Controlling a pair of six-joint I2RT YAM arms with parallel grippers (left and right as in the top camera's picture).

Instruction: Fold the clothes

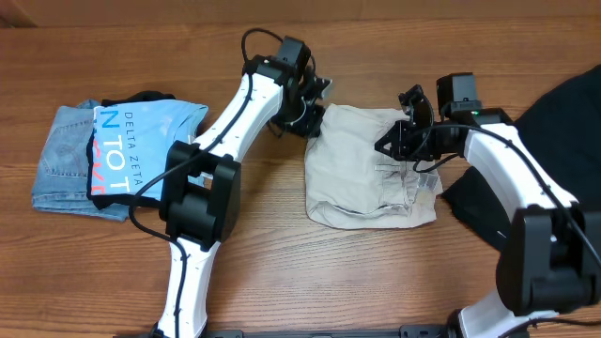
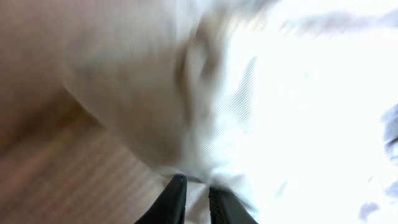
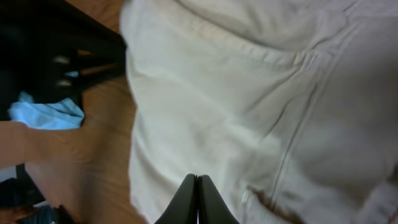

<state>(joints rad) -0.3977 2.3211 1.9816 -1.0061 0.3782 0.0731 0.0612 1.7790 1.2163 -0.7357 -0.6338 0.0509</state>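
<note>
The pale beige shorts (image 1: 362, 174) lie bunched in a rough rectangle at the table's middle. My left gripper (image 1: 308, 117) is at their far left corner. In the blurred left wrist view its jaws (image 2: 196, 185) are nearly closed, with a fold of the shorts (image 2: 261, 93) between them. My right gripper (image 1: 394, 143) is over the shorts' far right part. In the right wrist view its jaws (image 3: 198, 182) are pressed together with nothing between them, just above the cloth (image 3: 249, 106), near a stitched pocket seam.
A light blue "DELTA ZETA" T-shirt (image 1: 141, 141) lies on folded jeans (image 1: 61, 164) at the left. A large black garment (image 1: 554, 113) lies at the right edge. The left arm (image 3: 56, 56) and blue cloth (image 3: 46, 113) show in the right wrist view.
</note>
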